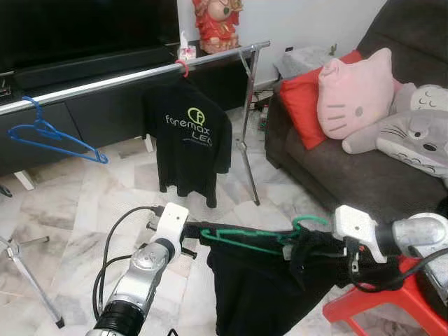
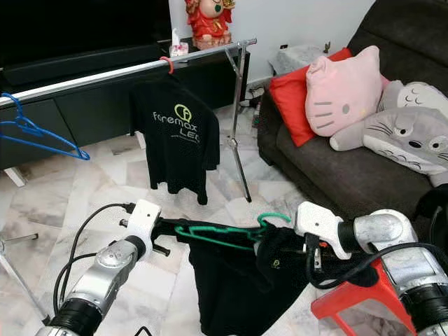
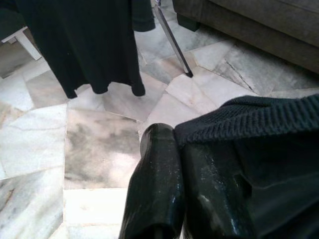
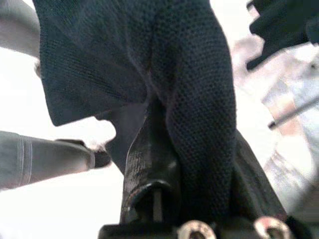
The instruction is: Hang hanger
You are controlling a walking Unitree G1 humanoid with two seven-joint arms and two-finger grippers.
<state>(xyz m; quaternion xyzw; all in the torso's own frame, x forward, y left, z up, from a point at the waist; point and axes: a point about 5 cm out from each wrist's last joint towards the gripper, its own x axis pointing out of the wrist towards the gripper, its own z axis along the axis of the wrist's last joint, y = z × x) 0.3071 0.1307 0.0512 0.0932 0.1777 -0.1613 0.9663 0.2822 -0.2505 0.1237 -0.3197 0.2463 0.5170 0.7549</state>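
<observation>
Facing the rail [image 1: 105, 80], a long chrome bar that runs across the room in front of the dark TV cabinet [image 1: 84, 105], the robot stands back from it on the marble floor [image 1: 77, 210]. The sofa [image 1: 350, 168] sits off the rail's right end, piled with a red cushion [image 1: 302, 98] and soft toys. On the rail, near that same end, a black T-shirt [image 1: 189, 140] hangs already; toward the left end, an empty blue hanger [image 1: 52, 136].

Lower than the rail and nearer the robot, a second black shirt [image 1: 255, 287] droops from the two grippers, the left arm of a green hanger [image 1: 259, 238] still outside it. The left gripper [image 1: 192, 229] holds the shirt's ribbed edge, jaws pressed together on cloth as its wrist view shows. The right gripper [image 1: 329, 241] holds the side nearer the sofa, just beyond the green hook, jaws pinching a fold of the knit fabric.

The hook points up but sits well below the rail, so the job is hardly begun. To do it well, I judge the robot should first get the hanger's left arm into the shirt, then step closer, raise both arms evenly so the hanger stays level, and aim for the bare stretch of rail between the blue hanger and the hung T-shirt. Lift the hook above the bar, then lower it on; let go only once the hook bears the weight.
</observation>
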